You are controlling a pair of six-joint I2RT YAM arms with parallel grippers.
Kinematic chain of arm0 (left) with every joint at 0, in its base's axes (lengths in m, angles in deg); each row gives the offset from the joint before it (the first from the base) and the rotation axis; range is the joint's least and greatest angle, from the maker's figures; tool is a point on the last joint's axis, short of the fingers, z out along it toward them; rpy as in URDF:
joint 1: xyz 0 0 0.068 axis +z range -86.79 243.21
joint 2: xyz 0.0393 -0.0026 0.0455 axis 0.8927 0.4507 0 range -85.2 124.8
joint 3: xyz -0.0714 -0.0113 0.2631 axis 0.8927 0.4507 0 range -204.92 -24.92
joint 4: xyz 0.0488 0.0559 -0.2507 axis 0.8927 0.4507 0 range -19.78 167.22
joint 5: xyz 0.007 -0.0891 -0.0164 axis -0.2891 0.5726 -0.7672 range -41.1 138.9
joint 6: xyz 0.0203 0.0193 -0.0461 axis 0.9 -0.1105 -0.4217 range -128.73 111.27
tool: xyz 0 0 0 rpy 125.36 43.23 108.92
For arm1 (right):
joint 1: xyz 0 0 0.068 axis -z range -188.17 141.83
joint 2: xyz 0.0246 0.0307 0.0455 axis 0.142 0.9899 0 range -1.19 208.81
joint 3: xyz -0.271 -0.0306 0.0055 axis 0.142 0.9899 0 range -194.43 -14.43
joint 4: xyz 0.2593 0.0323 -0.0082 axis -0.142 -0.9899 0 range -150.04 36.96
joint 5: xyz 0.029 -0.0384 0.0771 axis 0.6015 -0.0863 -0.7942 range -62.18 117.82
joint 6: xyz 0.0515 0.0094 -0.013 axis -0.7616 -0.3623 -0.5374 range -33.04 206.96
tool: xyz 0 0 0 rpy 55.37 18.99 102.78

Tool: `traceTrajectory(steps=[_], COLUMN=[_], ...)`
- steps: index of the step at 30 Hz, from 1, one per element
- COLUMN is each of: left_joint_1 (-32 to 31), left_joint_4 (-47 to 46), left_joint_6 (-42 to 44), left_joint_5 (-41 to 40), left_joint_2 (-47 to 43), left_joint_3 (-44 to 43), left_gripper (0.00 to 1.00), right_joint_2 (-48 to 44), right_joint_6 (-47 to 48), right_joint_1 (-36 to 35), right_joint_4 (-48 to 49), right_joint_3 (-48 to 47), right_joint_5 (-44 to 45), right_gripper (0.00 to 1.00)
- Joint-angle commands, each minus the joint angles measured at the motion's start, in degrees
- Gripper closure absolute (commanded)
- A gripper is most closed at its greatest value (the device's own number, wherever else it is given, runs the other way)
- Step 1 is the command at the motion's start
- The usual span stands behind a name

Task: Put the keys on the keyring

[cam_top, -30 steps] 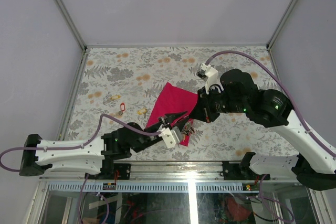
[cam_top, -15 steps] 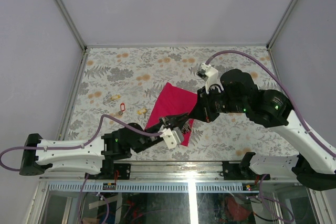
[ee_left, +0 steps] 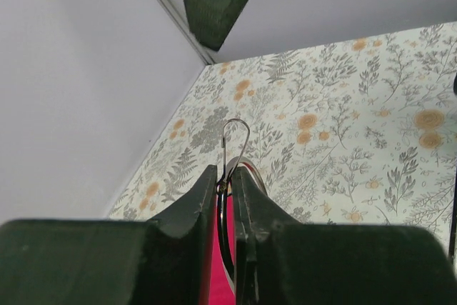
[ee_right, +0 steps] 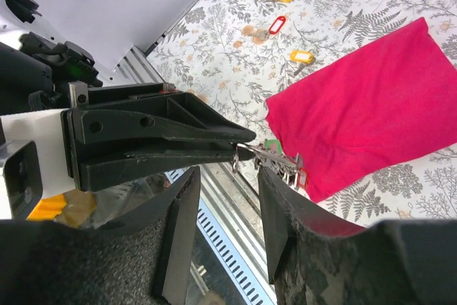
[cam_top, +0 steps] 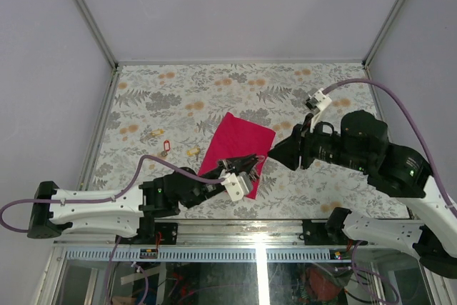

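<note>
Well, our left tool [ee_left: 225, 182] pinches the keyring [ee_right: 275, 156] tight, over the pink cloth [cam_top: 239, 137]. Our right tool [ee_right: 227, 176] stands partly open, holding nothing, near it. Loose keys [cam_top: 166, 148] lie on the tabletop [cam_top: 214, 91].

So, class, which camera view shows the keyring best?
The right wrist view: the keyring hangs side-on from the left gripper, tags visible against the cloth. The left wrist view shows only wire loops between the jaws; the top view, a tiny dark jumble.
</note>
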Motion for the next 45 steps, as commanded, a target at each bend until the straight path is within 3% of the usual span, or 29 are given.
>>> traceTrajectory(steps=[1, 19, 25, 34, 39, 42, 45], left_joint_1=[-0.3, -0.3, -0.3, -0.3, -0.3, -0.3, -0.3], left_joint_4=[-0.6, 2.1, 2.3, 2.5, 2.5, 2.8, 2.7], left_joint_6=[0.7, 2.1, 2.3, 2.3, 2.1, 1.8, 1.5], left_joint_5=[-2.7, -3.8, -4.2, -5.9, -6.8, -7.0, -6.9], left_joint_2=[0.6, 2.3, 2.5, 2.6, 2.5, 2.1, 1.7], left_joint_3=[-3.6, -5.5, -5.7, -5.8, -5.8, -5.8, -5.6], left_gripper=[1.00, 1.00, 1.00, 1.00, 1.00, 1.00, 0.93], right_joint_2=[-2.1, -0.2, 1.2, 1.7, 2.7, 3.2, 3.4], right_joint_6=[1.6, 4.6, 4.9, 5.3, 6.3, 6.8, 7.0], right_joint_1=[-0.1, -0.1, -0.1, -0.1, -0.1, 0.0, -0.1], right_joint_4=[4.1, 8.2, 8.0, 7.1, 6.6, 6.5, 6.7], right_joint_3=[2.8, 7.7, 7.4, 7.5, 7.1, 6.9, 6.6], right_joint_5=[3.1, 0.2, 0.0, -0.8, -2.0, -2.4, -2.7], right_gripper=[0.56, 0.58, 0.74, 0.74, 0.98, 1.00, 1.00])
